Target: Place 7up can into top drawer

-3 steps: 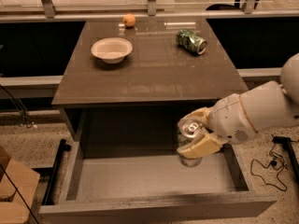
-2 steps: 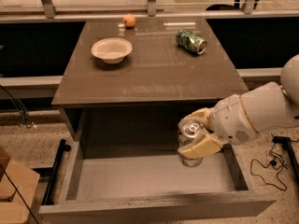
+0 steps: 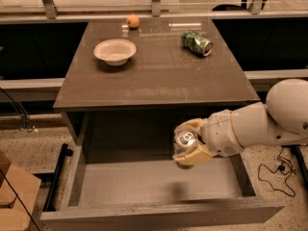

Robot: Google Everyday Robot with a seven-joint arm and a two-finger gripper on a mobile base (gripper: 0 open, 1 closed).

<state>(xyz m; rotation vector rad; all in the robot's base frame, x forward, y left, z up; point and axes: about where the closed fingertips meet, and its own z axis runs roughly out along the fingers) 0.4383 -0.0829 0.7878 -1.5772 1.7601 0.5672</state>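
1. Wide grey top drawer [image 3: 144, 186]: pulled open, flat pale bottom.
2. My cream two-finger gripper [image 3: 188, 141]: over drawer's right rear, fingers clamped around pale silver-topped 7up can [image 3: 185, 138]. Can upright, held above drawer floor.
3. Step: placing. Next, I judge: lower can to floor, then release.
4. Brown tabletop [image 3: 159, 81]: white bowl [image 3: 114, 51], dented green can [image 3: 197, 43], orange fruit [image 3: 133, 21].

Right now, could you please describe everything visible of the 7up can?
The 7up can is held roughly upright, its silver top showing. The gripper is shut on it, pale fingers hiding most of its wall, so no label shows. It hangs over the right rear of the open top drawer, apparently clear of the grey floor; only the gripper touches it.
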